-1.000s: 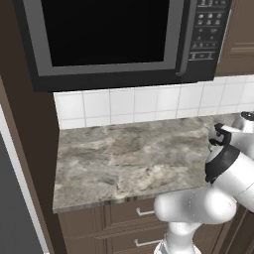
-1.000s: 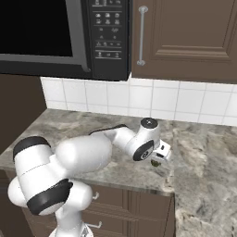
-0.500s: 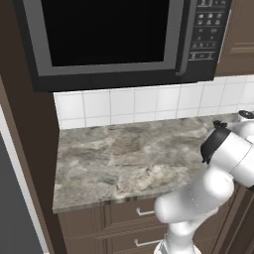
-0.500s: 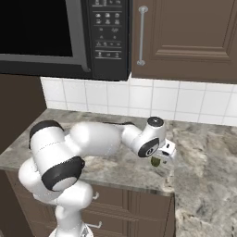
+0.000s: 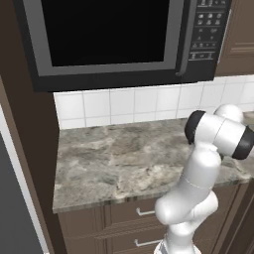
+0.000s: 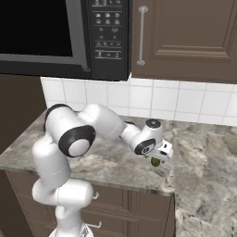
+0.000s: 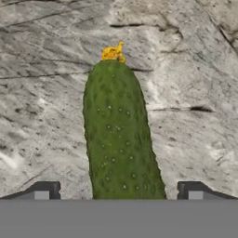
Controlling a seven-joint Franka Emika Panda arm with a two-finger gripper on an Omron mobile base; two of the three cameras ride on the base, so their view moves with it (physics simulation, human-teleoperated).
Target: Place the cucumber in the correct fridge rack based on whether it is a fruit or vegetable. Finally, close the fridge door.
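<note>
Below the microwave, the wide-open, empty end effector straddles the cucumber on bare counter.

A grey-veined marble countertop is set over dark brown base cabinets, whose drawers are fitted with small pale handles. A backsplash of white square tiles is laid along the far wall. Above it a black microwave is mounted, with its keypad at the right. To its right, a dark brown wall cabinet with a vertical bar handle is hung.
</note>
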